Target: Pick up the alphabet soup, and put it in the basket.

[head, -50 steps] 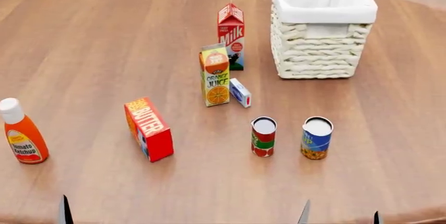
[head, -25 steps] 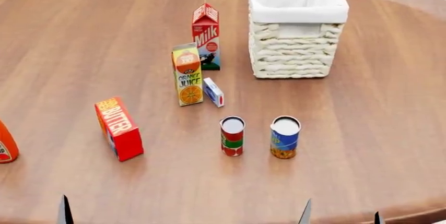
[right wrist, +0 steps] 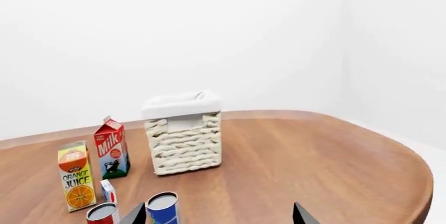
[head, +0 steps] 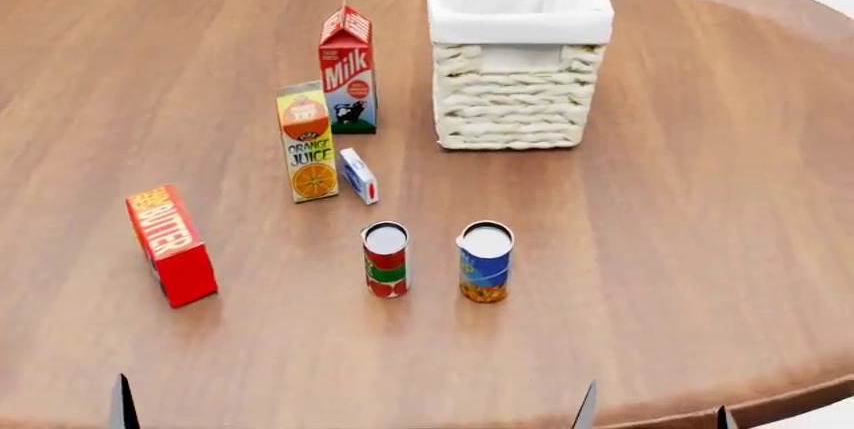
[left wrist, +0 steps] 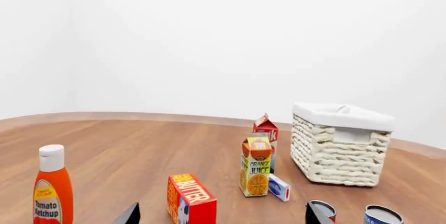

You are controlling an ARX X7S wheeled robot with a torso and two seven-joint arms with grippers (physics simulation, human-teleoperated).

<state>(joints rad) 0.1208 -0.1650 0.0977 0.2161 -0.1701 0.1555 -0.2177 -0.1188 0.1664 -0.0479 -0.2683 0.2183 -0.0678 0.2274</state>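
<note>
You have not started the pick yet: the alphabet soup (head: 485, 261) stands upright and untouched on the surface (head: 694, 249), toward its near edge, just beside the red-and-green can (head: 386, 259) and apart from it. The basket (head: 518, 49) sits toward the far edge, well apart from the soup and nearly straight behind it, with only its white lining showing inside. Everything is left to do: reach, grasp, lift, carry and release.

Your left hand (left wrist: 219, 216) shows only as two dark fingertips at the picture's lower edge, standing wide apart with nothing between them. Your right hand (right wrist: 219, 214) is likewise spread and empty; in its wrist view the soup lies just past one fingertip, so that arm looks the better placed for the reach.

Compared with the head view a second ago, every object has slid leftward in the picture, and the ketchup bottle (left wrist: 51, 192) has dropped out of it, while the fingertips keep their places. You seem to have turned or moved the robot rightward.
</note>
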